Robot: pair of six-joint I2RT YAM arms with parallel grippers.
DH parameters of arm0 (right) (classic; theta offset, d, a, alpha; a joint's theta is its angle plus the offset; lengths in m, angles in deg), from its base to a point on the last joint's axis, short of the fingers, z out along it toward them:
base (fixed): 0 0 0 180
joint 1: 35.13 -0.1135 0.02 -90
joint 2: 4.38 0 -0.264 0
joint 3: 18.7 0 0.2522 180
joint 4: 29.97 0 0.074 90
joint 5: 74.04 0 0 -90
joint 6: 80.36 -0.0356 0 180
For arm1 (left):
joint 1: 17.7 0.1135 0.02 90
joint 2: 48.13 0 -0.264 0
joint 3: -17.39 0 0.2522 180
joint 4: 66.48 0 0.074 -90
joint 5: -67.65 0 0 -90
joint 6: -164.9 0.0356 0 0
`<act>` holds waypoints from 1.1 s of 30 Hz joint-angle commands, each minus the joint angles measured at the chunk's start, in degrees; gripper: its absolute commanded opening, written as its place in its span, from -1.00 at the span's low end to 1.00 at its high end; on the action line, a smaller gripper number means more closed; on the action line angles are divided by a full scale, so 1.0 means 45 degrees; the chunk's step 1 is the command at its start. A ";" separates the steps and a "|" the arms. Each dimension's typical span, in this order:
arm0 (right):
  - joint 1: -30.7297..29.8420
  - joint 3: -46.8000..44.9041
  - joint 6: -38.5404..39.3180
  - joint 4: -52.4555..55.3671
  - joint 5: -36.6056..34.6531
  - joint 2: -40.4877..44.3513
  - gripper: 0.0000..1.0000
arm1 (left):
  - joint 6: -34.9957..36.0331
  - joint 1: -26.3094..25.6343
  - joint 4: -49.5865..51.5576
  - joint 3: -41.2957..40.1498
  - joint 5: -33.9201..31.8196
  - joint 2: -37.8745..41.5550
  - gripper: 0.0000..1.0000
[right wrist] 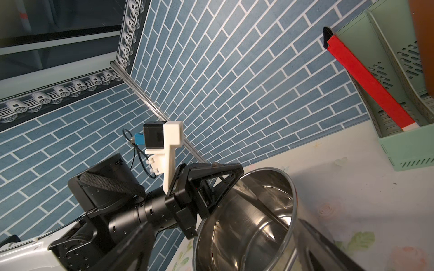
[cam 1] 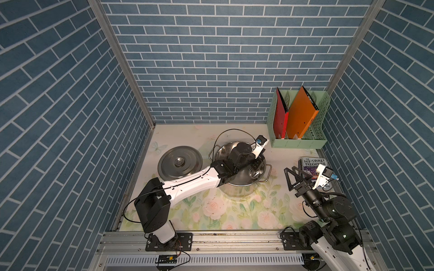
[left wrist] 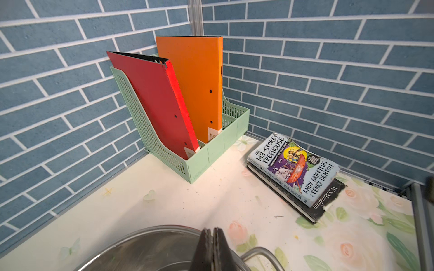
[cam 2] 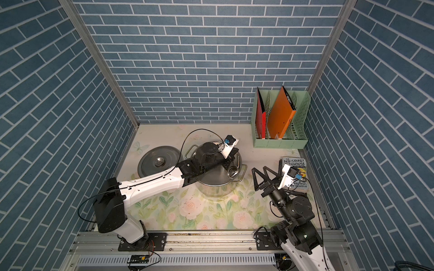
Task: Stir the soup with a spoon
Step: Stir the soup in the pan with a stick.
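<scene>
A steel pot (cam 1: pixel 234 188) stands mid-table; its inside is bare shiny metal and no soup shows in it. The spoon, a slim grey ladle, slants down into the pot, its small bowl (cam 1: pixel 253 173) low against the right wall and its handle (right wrist: pixel 270 212) a thin rod in the right wrist view. My left gripper (cam 1: pixel 257 161) reaches over the pot's mouth and is shut on the spoon's handle; in the left wrist view its fingers (left wrist: pixel 206 248) press together above the rim. My right gripper (cam 1: pixel 289 168) hangs open and holds nothing, to the right of the pot.
The pot's lid (cam 1: pixel 179 162) lies flat to the left of the pot. A green file holder (cam 1: pixel 298 142) with a red and an orange folder fills the back right corner. A stack of books (cam 1: pixel 313 162) lies by the right wall behind my right gripper.
</scene>
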 commanded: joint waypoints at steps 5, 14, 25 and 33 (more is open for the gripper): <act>-0.0047 -0.0088 -0.0093 -0.0298 -0.0028 -0.0031 0.93 | 0.0007 -0.0636 0.0676 -0.1682 -0.0460 0.2086 -1.00; -0.0046 -0.0247 -0.0151 -0.0824 0.0088 -0.0424 0.93 | -0.0049 -0.0523 0.2528 -0.3229 -0.2550 0.4193 -1.00; -0.0052 -0.0156 -0.0205 -0.0785 0.0188 -0.0620 0.94 | 0.0479 0.1174 0.1815 -0.3591 -0.2582 0.4107 -1.00; -0.0052 -0.0071 -0.0049 -0.0425 0.0187 -0.0673 0.93 | 0.1893 0.1186 0.0594 -0.3797 -0.1280 0.3961 -1.00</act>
